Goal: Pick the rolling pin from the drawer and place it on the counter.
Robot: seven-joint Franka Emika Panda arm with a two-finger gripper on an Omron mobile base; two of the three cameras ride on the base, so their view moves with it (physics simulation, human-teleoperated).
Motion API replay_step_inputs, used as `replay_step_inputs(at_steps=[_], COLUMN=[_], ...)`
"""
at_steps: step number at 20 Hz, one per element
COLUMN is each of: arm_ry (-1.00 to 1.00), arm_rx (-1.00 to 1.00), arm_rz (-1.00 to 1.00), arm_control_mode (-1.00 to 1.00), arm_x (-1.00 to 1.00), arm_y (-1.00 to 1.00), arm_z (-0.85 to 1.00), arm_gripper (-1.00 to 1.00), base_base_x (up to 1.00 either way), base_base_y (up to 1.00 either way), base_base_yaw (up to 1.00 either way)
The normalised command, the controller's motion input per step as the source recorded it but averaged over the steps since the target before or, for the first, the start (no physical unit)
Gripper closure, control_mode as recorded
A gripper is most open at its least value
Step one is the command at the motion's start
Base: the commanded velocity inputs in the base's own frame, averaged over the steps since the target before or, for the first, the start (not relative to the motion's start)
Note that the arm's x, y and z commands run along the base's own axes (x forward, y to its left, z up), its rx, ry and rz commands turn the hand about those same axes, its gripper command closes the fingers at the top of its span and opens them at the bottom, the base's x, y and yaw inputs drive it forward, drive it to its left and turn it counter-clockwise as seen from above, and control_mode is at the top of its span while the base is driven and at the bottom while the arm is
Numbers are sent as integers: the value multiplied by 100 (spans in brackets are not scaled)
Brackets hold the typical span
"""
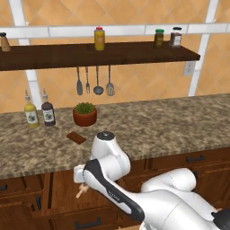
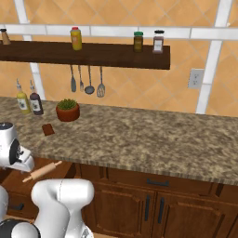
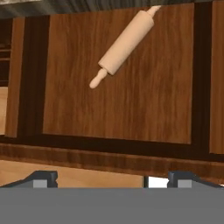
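Fingers (image 3: 113,177) apart and empty, poised above the front rail of the drawer (image 3: 118,109), tips just rising at the bottom of the hand view. Farther in, the rolling pin (image 3: 124,43) lying slantwise on the drawer floor toward the back edge, one knobbed handle aimed at the middle of the floor, the far handle running under the desk's front lip. Same pin seen from the right base view (image 2: 42,171), angled beside the wrist, below the desk edge. Likely the approach step: grasp not yet made. Next move probably calls for travel inward over the barrel, a wrist roll to set the fingers across its slant, then a descent and closing. Beyond, on the desk (image 1: 170,126): a flat dark bar (image 1: 76,138), potted plant (image 1: 85,114), two bottles (image 1: 39,112). No readable label or writing anywhere.
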Motion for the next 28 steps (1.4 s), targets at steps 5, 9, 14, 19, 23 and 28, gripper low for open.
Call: replay_step_inputs(at_steps=[5, 9, 14, 19, 23, 28], arm_ry=[0, 3, 3, 1, 2, 0], arm_rx=[-2, 0, 0, -4, 0, 0], arm_rz=[-1, -1, 0, -2, -6, -6], arm_control_mode=[-100, -100, -100, -100, -100, -100], arm_x=[0, 0, -7, -54, -100, -88], arm_y=[0, 0, 0, 4, 22, 18], arm_z=[-51, -55, -46, -18, -1, -8], arm_gripper=[-100, -100, -100, -100, -100, -100], base_base_x=[0, 0, 0, 0, 0, 0], base_base_y=[0, 0, 0, 0, 0, 0], base_base_yaw=[0, 0, 0, 0, 0, 0])
